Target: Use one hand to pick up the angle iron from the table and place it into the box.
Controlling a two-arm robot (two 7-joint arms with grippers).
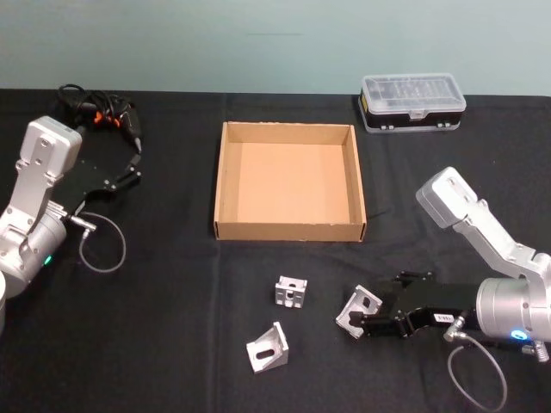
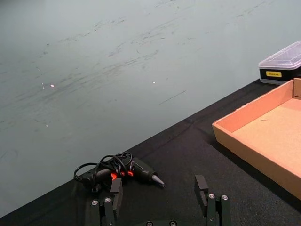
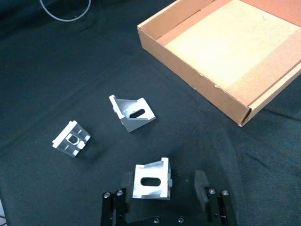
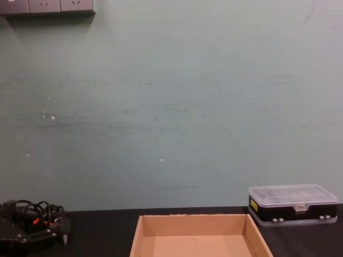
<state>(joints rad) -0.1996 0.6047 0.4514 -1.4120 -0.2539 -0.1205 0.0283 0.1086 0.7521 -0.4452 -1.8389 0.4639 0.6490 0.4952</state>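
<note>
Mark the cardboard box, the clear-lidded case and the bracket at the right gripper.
cardboard box (image 1: 290,231), head view, near wall.
clear-lidded case (image 1: 413,89), head view, lid.
bracket (image 3: 150,190), right wrist view, slotted face.

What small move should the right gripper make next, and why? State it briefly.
Probably close the fingers. The right gripper has its open fingers on either side of the nearest angle iron on the table, so a grasp looks ready. The left gripper is parked at the table's left.
</note>
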